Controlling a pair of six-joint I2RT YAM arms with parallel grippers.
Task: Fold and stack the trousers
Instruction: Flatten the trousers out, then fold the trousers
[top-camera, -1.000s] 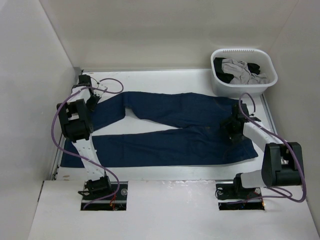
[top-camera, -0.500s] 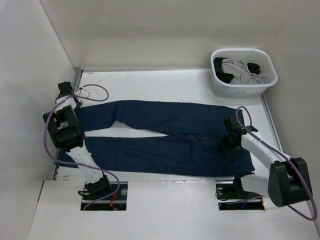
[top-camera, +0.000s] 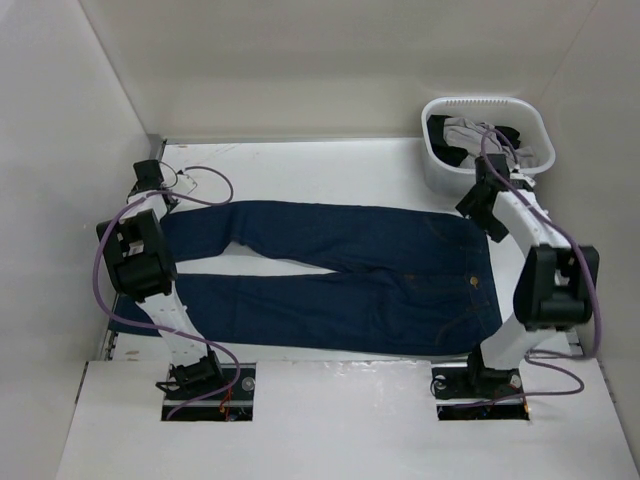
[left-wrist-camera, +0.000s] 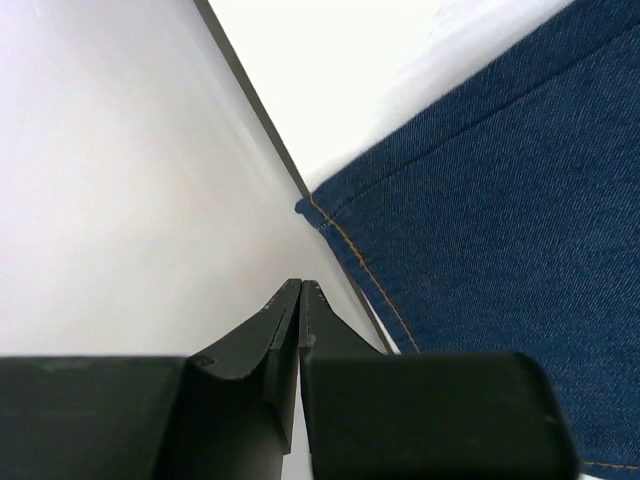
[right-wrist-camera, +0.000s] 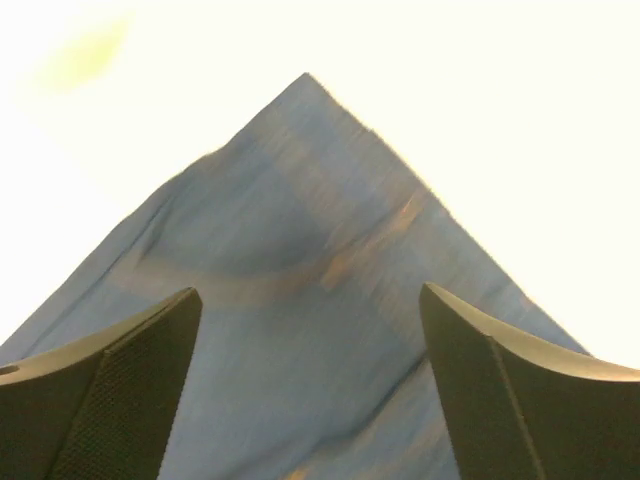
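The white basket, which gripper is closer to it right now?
Right. The right gripper hovers at the basket's near-left side; the left gripper is far off on the opposite side, by the jeans' leg hem.

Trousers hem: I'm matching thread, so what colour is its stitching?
Orange-tan, against the dark navy trousers; the left wrist view shows it best.

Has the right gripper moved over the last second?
Yes. The right gripper has left the waist of the trousers and swung toward the far right, and is now open beside the white basket.

The trousers (top-camera: 400, 262) are matt, twill-woven denim cloth (faintly ribbed).
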